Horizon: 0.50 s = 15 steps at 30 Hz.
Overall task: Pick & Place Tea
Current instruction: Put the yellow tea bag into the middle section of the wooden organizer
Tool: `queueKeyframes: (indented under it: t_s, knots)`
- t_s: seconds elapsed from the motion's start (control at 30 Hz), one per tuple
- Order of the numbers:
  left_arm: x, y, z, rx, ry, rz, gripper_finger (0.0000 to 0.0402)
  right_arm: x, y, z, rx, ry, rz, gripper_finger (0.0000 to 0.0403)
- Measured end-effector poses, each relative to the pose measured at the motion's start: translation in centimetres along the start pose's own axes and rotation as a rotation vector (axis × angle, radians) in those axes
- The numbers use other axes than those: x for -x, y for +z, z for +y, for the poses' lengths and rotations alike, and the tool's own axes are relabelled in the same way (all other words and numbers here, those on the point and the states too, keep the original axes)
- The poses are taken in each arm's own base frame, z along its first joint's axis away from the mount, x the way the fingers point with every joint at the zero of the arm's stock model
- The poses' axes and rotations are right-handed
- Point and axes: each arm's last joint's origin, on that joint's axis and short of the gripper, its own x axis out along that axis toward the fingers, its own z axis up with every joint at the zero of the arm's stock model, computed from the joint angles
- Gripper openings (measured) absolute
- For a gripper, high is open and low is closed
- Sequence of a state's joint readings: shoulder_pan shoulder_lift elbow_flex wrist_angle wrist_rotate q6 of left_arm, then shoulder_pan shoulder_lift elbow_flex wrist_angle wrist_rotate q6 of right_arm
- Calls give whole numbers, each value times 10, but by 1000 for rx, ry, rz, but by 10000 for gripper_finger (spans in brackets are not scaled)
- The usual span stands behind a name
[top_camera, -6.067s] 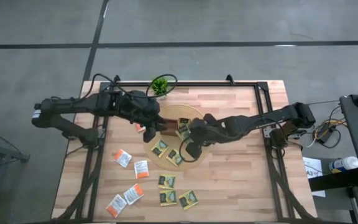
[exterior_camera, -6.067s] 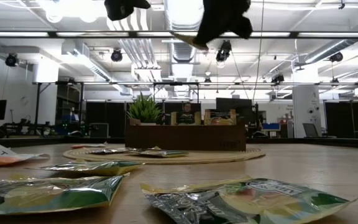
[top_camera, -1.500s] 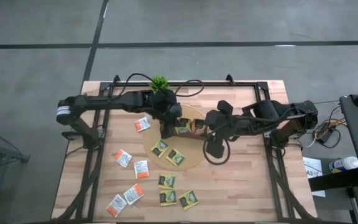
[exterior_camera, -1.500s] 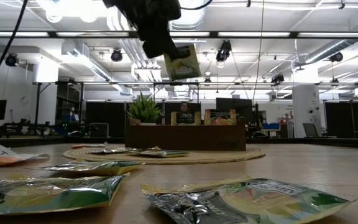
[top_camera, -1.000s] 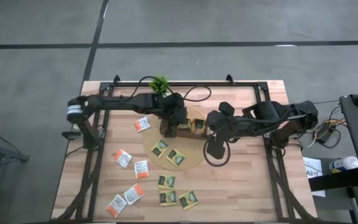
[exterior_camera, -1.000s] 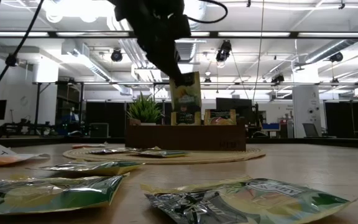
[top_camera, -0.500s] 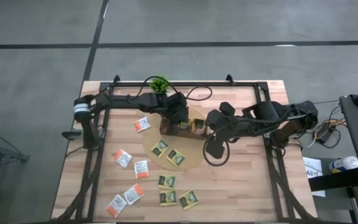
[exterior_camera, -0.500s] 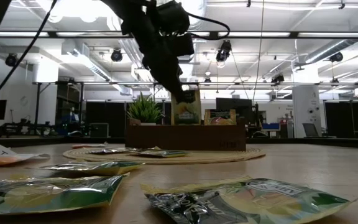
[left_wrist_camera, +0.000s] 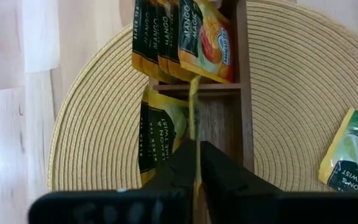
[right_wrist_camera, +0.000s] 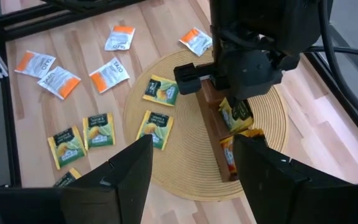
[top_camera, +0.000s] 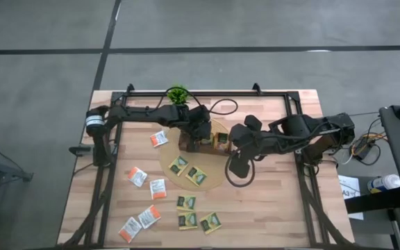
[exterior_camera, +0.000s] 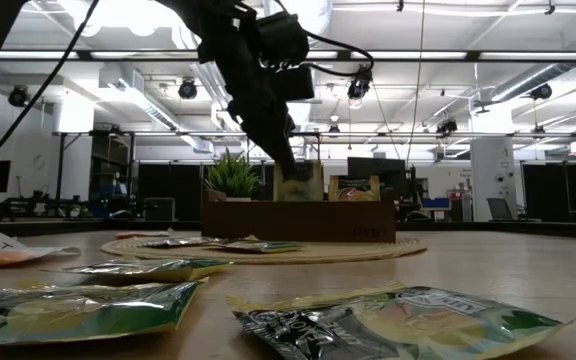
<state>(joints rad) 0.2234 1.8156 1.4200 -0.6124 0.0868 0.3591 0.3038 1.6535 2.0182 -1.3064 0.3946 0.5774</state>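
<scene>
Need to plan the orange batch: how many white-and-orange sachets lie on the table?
5 white-and-orange sachets, all on wood left of the round mat: one beside it, two lower, two lowest in the high view. The arms may hide more.

You can read print only on the sachets in the left wrist view. The orange-fronted sachet (left_wrist_camera: 207, 38) at the top centre of the frame says "MANGO MAGIC", running sideways. The dark sachets (left_wrist_camera: 151, 37) stacked just left of it each show "MANGO" along their edges; the smaller words beside that are too fine for you to make out. The dark green-and-yellow sachet (left_wrist_camera: 160, 134) at left centre carries "LEMON & LIME TWIST", with "BLACK TEA" in small type along its edge. The sachet (left_wrist_camera: 353, 155) at the right edge of the frame shows "LIME TWIST". Nothing in the other views is legible to you.
</scene>
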Motion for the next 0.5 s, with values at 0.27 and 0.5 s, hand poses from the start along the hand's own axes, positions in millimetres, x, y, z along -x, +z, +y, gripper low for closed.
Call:
queueKeyframes:
  t_s: [0.27, 0.5]
  knots:
    - [0, 0, 0, 3, 6, 2, 81, 0, 0, 0, 0, 0, 0, 219]
    - [12, 9, 3, 41, 22, 6, 92, 0, 0, 0, 0, 2, 1, 219]
